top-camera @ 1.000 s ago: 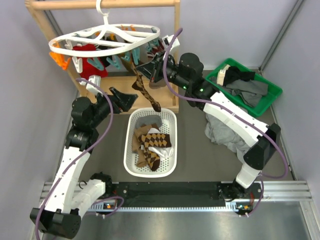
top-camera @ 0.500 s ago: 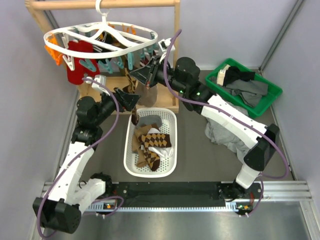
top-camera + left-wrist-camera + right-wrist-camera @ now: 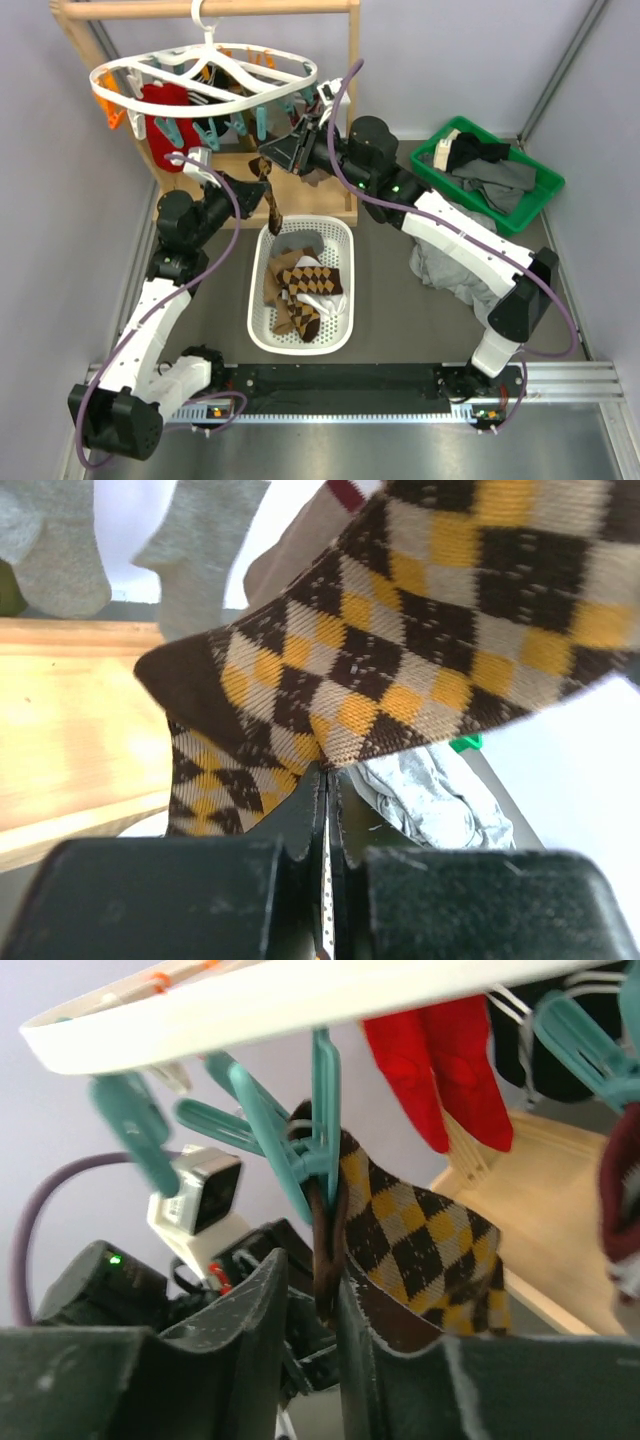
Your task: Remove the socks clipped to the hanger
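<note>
Looking down from the top camera, the white plastic oval hanger (image 3: pixel 205 75) hangs off a wooden rail (image 3: pixel 150 10). One long brown-and-yellow argyle sock (image 3: pixel 270 200) dangles from it above the white plastic mesh basket (image 3: pixel 300 347). Left wrist cam: the left tool (image 3: pixel 327 780) is pinched tight on that sock. Right wrist cam: the right tool (image 3: pixel 320 1305) is just barely parted, with the sock's cuff in the gap, right under the teal plastic clip (image 3: pixel 325 1110) gripping it.

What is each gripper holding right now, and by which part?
Left gripper pinches the argyle sock about mid-length. Right gripper straddles the sock's cuff at its teal clip; whether it grips cannot be told.
</note>
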You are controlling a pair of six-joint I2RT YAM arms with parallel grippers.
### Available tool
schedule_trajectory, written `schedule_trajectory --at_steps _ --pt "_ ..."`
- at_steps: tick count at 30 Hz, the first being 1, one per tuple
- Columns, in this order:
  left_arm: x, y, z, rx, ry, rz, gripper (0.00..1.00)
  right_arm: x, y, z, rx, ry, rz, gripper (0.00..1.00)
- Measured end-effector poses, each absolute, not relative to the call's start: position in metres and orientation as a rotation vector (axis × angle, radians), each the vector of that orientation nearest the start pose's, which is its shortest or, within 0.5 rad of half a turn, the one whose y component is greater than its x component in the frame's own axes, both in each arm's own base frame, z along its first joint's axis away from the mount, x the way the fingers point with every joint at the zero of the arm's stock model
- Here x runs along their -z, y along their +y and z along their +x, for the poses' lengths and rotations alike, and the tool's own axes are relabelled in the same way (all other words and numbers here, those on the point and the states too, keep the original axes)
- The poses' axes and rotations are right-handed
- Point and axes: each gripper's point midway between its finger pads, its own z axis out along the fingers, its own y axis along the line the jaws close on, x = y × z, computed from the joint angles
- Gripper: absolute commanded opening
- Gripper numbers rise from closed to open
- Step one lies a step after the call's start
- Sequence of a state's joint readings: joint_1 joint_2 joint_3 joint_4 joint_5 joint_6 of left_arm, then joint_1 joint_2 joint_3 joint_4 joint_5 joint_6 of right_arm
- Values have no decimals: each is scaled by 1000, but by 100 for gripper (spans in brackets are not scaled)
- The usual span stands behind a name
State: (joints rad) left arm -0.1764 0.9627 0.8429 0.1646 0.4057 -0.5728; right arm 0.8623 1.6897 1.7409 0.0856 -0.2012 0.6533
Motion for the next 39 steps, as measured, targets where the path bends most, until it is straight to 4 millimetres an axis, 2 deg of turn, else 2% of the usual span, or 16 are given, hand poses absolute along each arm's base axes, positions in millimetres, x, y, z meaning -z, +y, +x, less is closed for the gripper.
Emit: schedule_trajectory --at_steps 1,2,7,9,13,25,30,35,39 --pt "-335 -149 326 897 1602 19 0 -445 445 305 -1349 1567 -344 36" --pt "-335 -149 324 896 1606 18 0 -442 444 306 -1335 1581 -339 45" --pt "-340 -147 312 893 1588 33 0 -426 435 311 -1224 1663 -335 63" --pt "-341 -146 305 890 1577 48 0 -429 432 311 -1187 1671 -348 70" --pt "-339 -148 296 898 1575 74 0 -453 424 307 -1143 1621 -377 80" --pt "-331 -155 283 947 1619 109 0 -535 393 313 -938 1455 -417 77" --pt "-331 -155 279 958 1623 114 0 -529 397 310 -828 1466 -453 77" --pt "-332 -156 278 969 1623 111 0 -505 410 313 -737 1513 -492 76" --pt "-332 -156 278 972 1624 108 0 -495 416 317 -680 1523 -500 74"
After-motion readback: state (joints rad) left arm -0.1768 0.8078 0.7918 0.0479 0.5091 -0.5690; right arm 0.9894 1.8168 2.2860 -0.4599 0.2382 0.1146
